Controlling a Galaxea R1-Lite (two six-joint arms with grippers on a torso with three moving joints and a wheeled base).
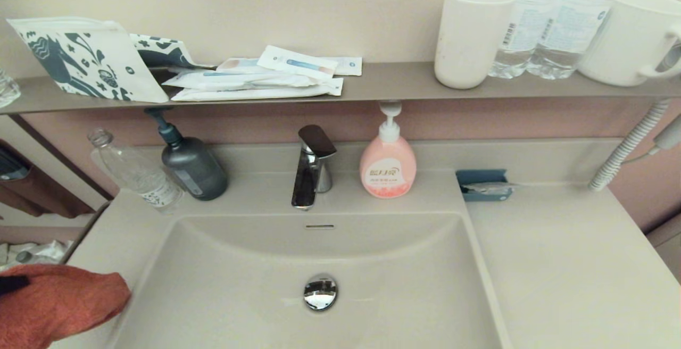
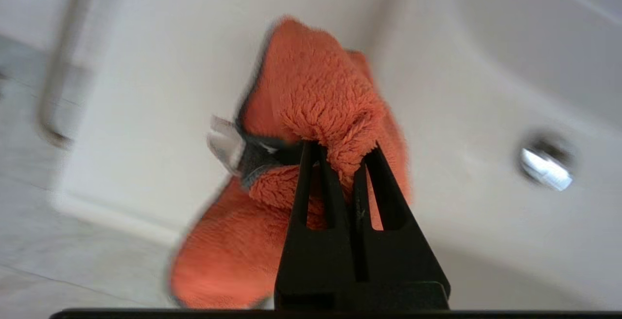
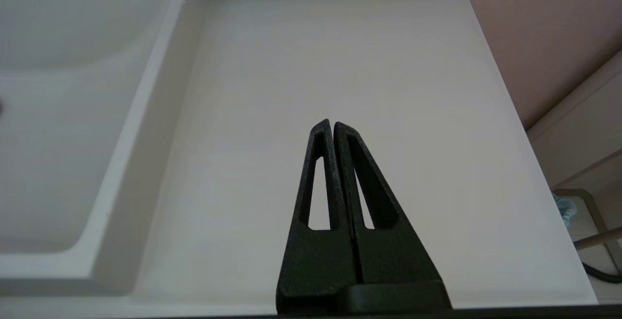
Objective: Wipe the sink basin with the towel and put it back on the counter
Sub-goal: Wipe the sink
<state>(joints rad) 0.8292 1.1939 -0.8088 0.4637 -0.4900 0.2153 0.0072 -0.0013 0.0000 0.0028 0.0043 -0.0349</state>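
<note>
The orange-red towel (image 1: pixel 58 301) hangs bunched at the near left, over the left rim of the sink basin (image 1: pixel 404 264). In the left wrist view my left gripper (image 2: pixel 340 151) is shut on a fold of the towel (image 2: pixel 311 90), which droops below the black fingers; a grey tag sticks out of the cloth. The chrome drain plug (image 1: pixel 320 292) sits in the basin floor, away from the towel. My right gripper (image 3: pixel 332 123) is shut on nothing and hovers above the bare beige counter (image 3: pixel 340 66) right of the basin; it is out of the head view.
Behind the basin stand the chrome faucet (image 1: pixel 313 165), a pink soap bottle (image 1: pixel 388 163), a dark pump bottle (image 1: pixel 190 164) and a clear plastic bottle (image 1: pixel 135 171). A teal soap dish (image 1: pixel 484 184) sits at the counter's back. The shelf (image 1: pixel 383 85) above carries cups, water bottles and packets.
</note>
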